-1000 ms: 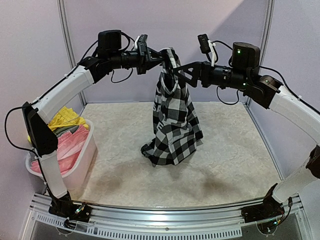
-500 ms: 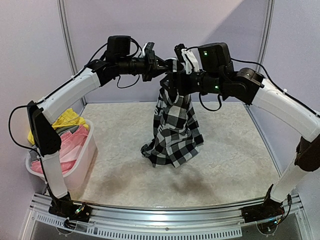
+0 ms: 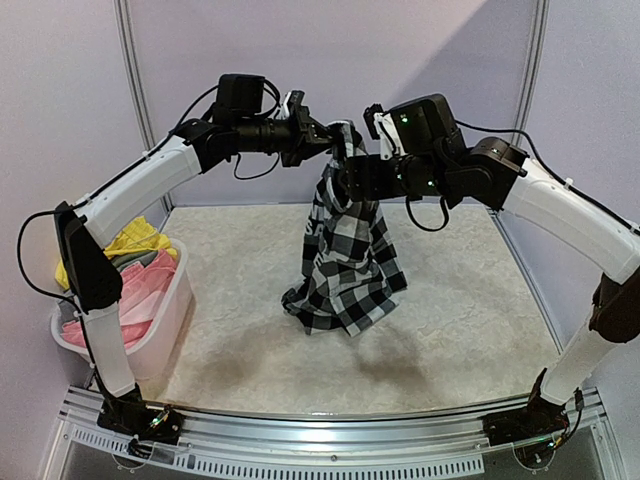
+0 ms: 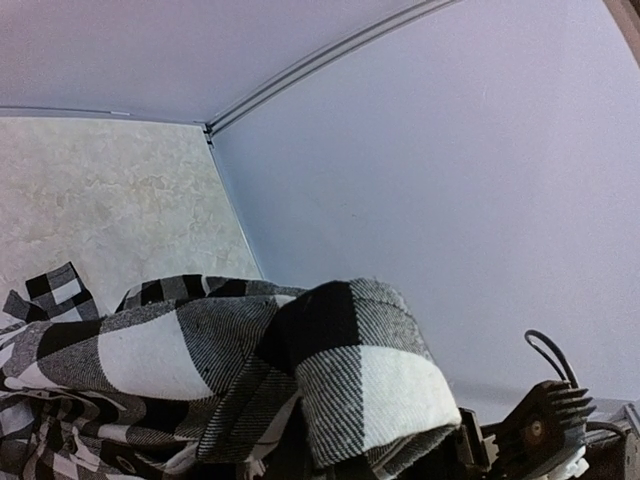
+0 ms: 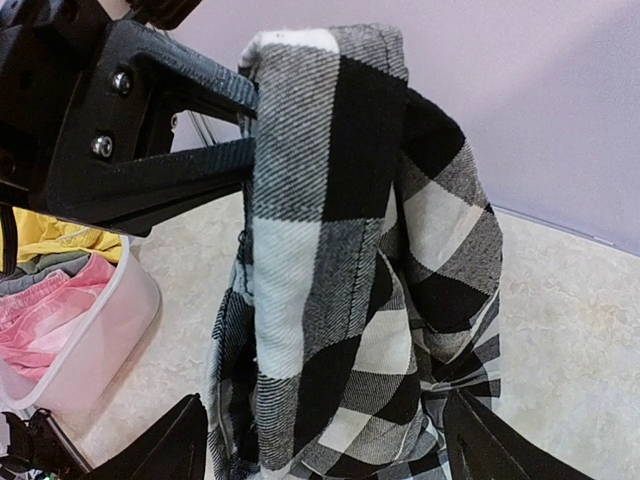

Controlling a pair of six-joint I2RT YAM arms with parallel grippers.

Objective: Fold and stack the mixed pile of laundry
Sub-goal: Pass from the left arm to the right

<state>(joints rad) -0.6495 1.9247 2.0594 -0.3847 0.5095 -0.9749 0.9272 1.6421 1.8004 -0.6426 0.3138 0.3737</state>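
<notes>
The black-and-white checked shirt (image 3: 345, 250) hangs from my left gripper (image 3: 335, 133), which is shut on its top fold high above the table; its lower end rests bunched on the table. In the left wrist view the shirt (image 4: 330, 380) drapes over my jaws and hides them. My right gripper (image 3: 348, 185) is open just below that hold. In the right wrist view its fingertips (image 5: 165, 445) stand wide apart on either side of the hanging shirt (image 5: 330, 250), not closed on it. The yellow (image 3: 130, 238), grey (image 3: 128, 262) and pink (image 3: 135, 292) garments lie in the basket.
The white plastic basket (image 3: 165, 318) stands at the table's left edge, also seen in the right wrist view (image 5: 95, 345). Purple walls with metal posts enclose the back and sides. The beige table surface (image 3: 460, 310) shows around the shirt.
My right gripper has left the shirt's top, turned and dropped to the shirt's upper side. The left gripper shifted slightly right, still holding the shirt.
</notes>
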